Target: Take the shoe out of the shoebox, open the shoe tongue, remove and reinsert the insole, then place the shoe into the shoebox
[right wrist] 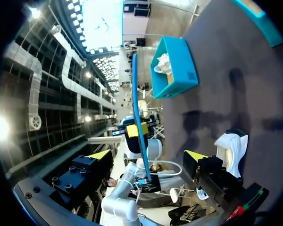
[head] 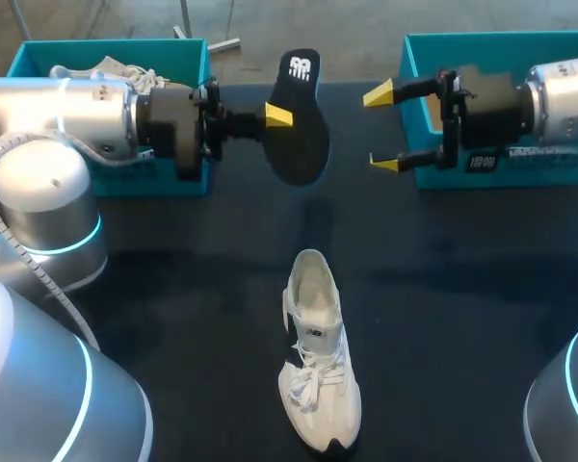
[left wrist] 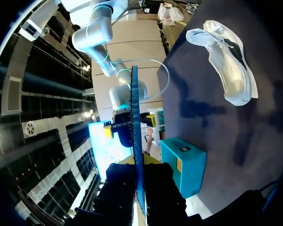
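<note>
One insole (head: 303,135) in left gripper (head: 277,116), right gripper (head: 380,129) spread

left arm (head: 67,115): comes in from the left, forearm about level above the table, pointing toward the middle.
left wrist: black, in line with the forearm, fingers aimed at the other arm.
left gripper (head: 278,116): fingers pressed together on the insole (head: 301,125), one on each face, holding it in the air; own wrist view shows it edge-on between the black fingers (left wrist: 162,188).
right arm (head: 564,91): comes in from the right, forearm about level, pointing toward the middle.
right gripper (head: 380,128): fingers spread wide, yellow tips well apart, clear of the insole.
relation: grippers face each other head-on, near, not touching.
</note>
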You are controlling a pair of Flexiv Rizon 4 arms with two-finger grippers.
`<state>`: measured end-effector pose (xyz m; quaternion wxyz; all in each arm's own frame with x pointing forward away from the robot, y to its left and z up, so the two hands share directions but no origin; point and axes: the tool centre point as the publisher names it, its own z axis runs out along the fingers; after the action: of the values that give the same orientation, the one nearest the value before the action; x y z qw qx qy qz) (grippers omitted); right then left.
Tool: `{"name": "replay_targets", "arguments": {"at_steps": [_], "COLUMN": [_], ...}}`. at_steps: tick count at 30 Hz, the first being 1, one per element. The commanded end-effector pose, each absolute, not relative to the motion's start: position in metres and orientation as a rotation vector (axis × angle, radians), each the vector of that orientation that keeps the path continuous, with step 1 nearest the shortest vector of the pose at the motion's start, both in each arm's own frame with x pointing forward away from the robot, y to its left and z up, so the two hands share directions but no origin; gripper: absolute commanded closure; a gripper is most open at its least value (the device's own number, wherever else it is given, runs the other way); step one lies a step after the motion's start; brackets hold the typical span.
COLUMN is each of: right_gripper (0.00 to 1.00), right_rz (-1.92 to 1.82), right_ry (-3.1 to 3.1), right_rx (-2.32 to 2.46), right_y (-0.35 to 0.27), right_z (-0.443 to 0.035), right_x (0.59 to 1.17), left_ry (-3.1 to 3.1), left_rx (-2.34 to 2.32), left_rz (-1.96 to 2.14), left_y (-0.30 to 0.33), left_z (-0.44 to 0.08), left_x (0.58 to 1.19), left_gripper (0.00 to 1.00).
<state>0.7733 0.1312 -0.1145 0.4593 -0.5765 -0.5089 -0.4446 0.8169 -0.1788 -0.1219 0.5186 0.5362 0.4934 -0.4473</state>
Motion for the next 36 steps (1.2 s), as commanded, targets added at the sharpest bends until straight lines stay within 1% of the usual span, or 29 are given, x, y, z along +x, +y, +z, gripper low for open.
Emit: {"name": "replay_targets", "arguments": {"at_steps": [1, 6, 8, 11, 13, 14, 15, 20, 21, 23, 31, 36], "right_gripper": [0.0, 0.0, 0.13, 0.18, 0.3, 0.38, 0.4, 0.43, 0.48, 0.52, 0.54, 0.57], "right_rz": [-1.102, -1.083, -1.086, -1.088, -1.088, -1.091, -1.091, -1.092, -1.094, -1.095, -1.1, -1.096], "right_ry": [-1.276, -1.321, -1.324, -1.334, -1.334, -1.339, -1.342, -1.348, -1.349, -1.352, -1.357, -1.363], "right_rx": [-1.424, -1.42, -1.413, -1.393, -1.396, -1.39, -1.391, -1.384, -1.382, -1.374, -1.351, -1.344], "right_y": [0.15, 0.163, 0.167, 0.17, 0.171, 0.172, 0.173, 0.175, 0.175, 0.176, 0.181, 0.182], "right_z": [-0.116, -0.113, -0.113, -0.114, -0.115, -0.116, -0.116, -0.116, -0.117, -0.118, -0.118, -0.119], "right_x": [0.774, 0.776, 0.775, 0.774, 0.774, 0.773, 0.772, 0.771, 0.771, 0.77, 0.769, 0.768], "left_ry": [1.193, 1.205, 1.21, 1.218, 1.225, 1.227, 1.229, 1.229, 1.228, 1.227, 1.226, 1.223], "left_rx": [1.28, 1.277, 1.275, 1.271, 1.265, 1.262, 1.26, 1.242, 1.241, 1.24, 1.23, 1.224], "left_rz": [-1.068, -1.065, -1.062, -1.06, -1.06, -1.06, -1.059, -1.053, -1.051, -1.047, -1.044, -1.05], "left_y": [-0.185, -0.19, -0.191, -0.193, -0.193, -0.194, -0.194, -0.195, -0.196, -0.197, -0.201, -0.203], "left_z": [-0.122, -0.126, -0.127, -0.13, -0.131, -0.131, -0.131, -0.13, -0.129, -0.129, -0.129, -0.129], "left_x": [0.816, 0.817, 0.817, 0.818, 0.818, 0.818, 0.818, 0.819, 0.819, 0.82, 0.821, 0.82], "left_gripper": [1.0, 1.0, 1.0, 1.0, 1.0, 1.0, 1.0, 1.0, 1.0, 1.0, 1.0, 1.0]}}
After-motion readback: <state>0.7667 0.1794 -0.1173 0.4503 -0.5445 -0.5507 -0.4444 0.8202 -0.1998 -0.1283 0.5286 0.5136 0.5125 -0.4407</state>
